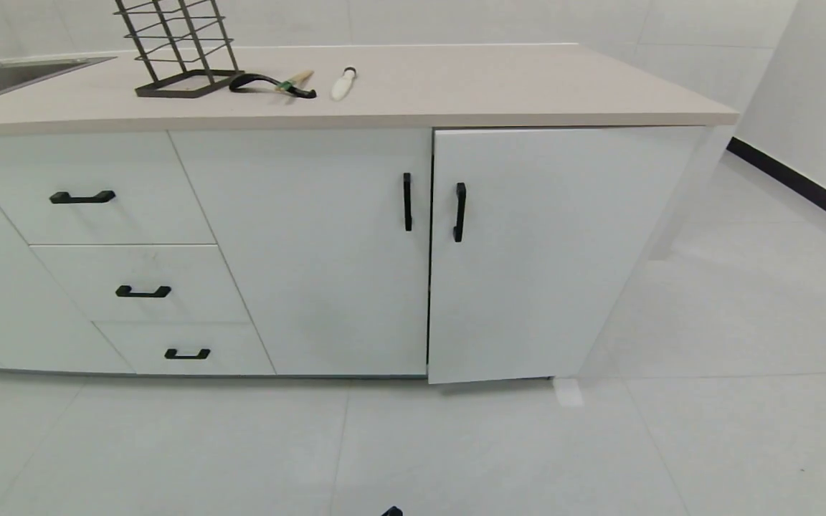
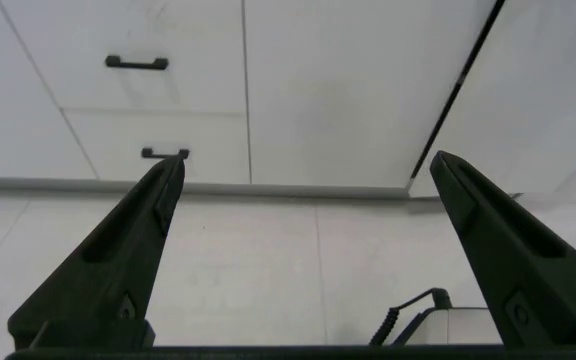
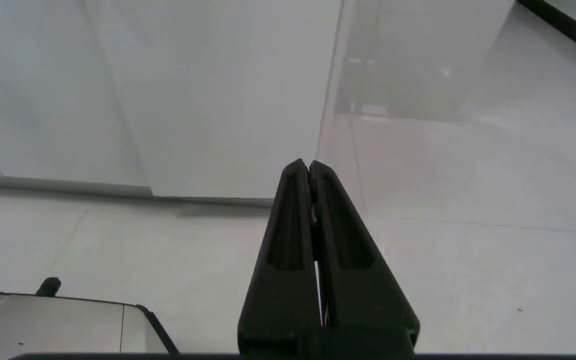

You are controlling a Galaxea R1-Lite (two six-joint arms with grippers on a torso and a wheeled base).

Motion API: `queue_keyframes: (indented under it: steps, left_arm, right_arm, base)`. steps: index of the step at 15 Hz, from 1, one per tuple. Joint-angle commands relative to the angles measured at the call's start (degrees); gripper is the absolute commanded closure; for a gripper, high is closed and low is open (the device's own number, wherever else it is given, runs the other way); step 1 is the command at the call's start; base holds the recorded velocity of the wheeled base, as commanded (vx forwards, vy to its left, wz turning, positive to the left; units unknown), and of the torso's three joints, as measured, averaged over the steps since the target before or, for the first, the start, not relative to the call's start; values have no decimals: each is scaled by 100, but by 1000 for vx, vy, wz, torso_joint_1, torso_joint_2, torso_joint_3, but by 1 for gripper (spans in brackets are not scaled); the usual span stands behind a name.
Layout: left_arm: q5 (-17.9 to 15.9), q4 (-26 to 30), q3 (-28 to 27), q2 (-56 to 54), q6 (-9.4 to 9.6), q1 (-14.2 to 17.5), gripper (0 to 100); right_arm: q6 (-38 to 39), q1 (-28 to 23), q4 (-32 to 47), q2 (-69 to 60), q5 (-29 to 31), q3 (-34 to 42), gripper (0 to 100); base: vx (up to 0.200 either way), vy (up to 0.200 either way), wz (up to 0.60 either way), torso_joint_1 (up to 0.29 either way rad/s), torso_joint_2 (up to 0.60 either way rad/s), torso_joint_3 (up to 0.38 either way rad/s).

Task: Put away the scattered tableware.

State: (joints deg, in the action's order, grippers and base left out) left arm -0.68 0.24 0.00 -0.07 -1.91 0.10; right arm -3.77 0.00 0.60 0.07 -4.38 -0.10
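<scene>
Tiled kitchen with a pale counter (image 1: 492,86) over white cabinets fitted with black handles. Landmark: the wire rack (image 1: 166,91) standing on the counter.

- Dark-headed utensil (image 1: 269,84): lies flat on the counter just beside the wire rack, on the side away from the sink (image 1: 4,77). It has a light wooden handle and may be a brush or a spatula; it is too small to tell.
- White-handled utensil (image 1: 343,84): lies flat on the counter a little beyond the dark-headed utensil, farther from the wire rack and apart from its neighbour.
- Drawers (image 1: 119,193): a stack of three below the wire rack, all closed.
- Right cabinet door (image 1: 563,251): well to the side of the wire rack and slightly ajar, with its lower corner standing out from the frame.
- Left gripper (image 2: 308,165): fingers spread wide with nothing between them. It is above counter height and faces the drawer fronts.
- Right gripper (image 3: 308,170): fingers pressed together, holding nothing. It is above counter height in front of the cabinets.

Progress, as judged: both utensils lie loose on the counter and neither is in the wire rack or a drawer. Both grippers are well above counter height. On this evidence nothing has been put away, and both pick-ups and placements are left to do.
</scene>
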Motion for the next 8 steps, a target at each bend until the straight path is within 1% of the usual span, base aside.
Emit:
queue_keyframes:
  steps: [1,8]
  left_arm:
    - [-2,2,0,7,-11,-1,0]
    - [-2,2,0,7,-11,-1,0]
  right_arm:
    - [-1,0,-7,19,-2,1,100]
    - [-10,0,-7,19,-2,1,100]
  base:
    - [200,200,0,12,2,-12]
    - [200,200,0,2,1,-2]
